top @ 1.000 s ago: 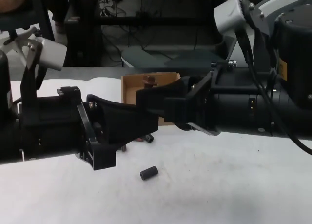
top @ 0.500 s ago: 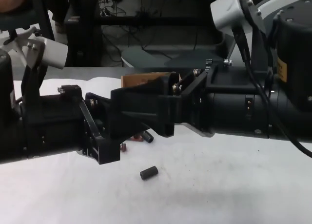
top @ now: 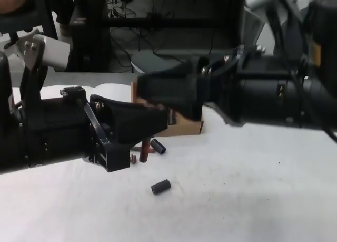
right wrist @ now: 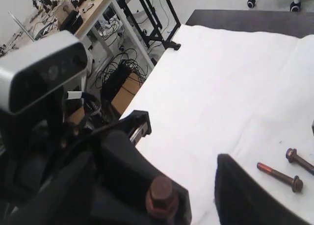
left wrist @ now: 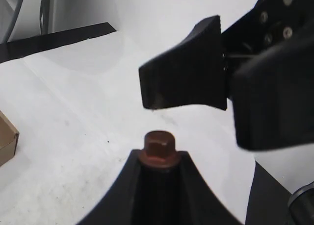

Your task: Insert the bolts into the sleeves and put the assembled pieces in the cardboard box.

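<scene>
1. Left pincer (left wrist: 158,159): the fingers are clamped on the held bolt (left wrist: 158,144). The rusty hex head stands out past the fingertips. The shank is hidden between the fingers, so it cannot be told whether a sleeve sits on it.
2. Right pincer (top: 158,90): the fingers stand apart. It faces the left pincer, and its fingertips are just beyond the head of the held bolt without touching it.
3. Both pincers hang above the white cloth (top: 237,200) that covers the bench.
4. Cardboard box (top: 185,127): it rests on the cloth under the right pincer, just past the tip of the left pincer.
5. Loose bolts (right wrist: 277,176): two lie near each other on the cloth, below the left pincer's tip and beside one finger of the right pincer.
6. First sleeve (top: 158,146): black, it lies on the cloth just beside a loose bolt, below the left pincer's tip and in front of the cardboard box.
7. Second sleeve (top: 161,187): black, it lies alone on the cloth, below the left pincer and well apart from the box.
</scene>
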